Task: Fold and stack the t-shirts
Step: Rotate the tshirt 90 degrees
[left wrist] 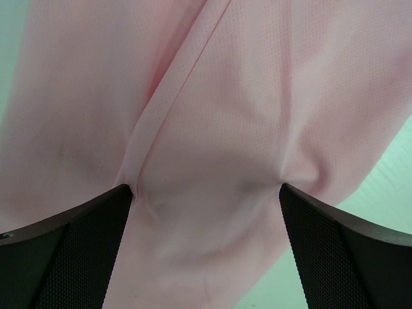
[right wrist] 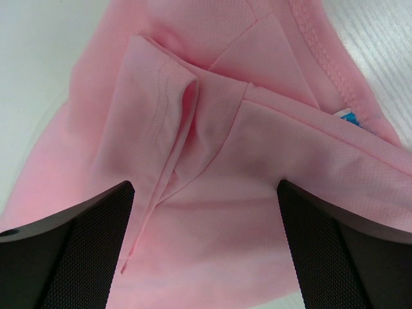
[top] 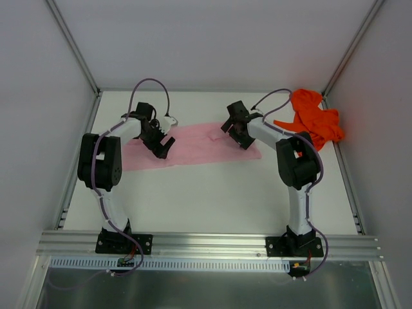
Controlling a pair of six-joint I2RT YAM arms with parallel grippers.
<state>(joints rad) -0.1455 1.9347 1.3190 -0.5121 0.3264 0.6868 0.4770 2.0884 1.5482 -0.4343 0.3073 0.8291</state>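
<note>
The light pink t-shirt (top: 193, 145) lies as a long folded strip across the middle of the table. My left gripper (top: 162, 147) is over its left part. In the left wrist view the gripper (left wrist: 205, 193) is open wide, and both fingertips (left wrist: 122, 196) press into the pink cloth (left wrist: 212, 116), which puckers around them. My right gripper (top: 235, 131) is over the strip's right part. It (right wrist: 205, 190) is open above a folded sleeve (right wrist: 161, 96) near the collar and a blue label (right wrist: 351, 117). The orange-red t-shirt (top: 314, 118) lies crumpled at the back right.
White walls with metal posts (top: 74, 48) close in the table on the left, back and right. A metal rail (top: 206, 243) carrying both arm bases runs along the near edge. Bare white tabletop (top: 206, 199) lies in front of the pink shirt.
</note>
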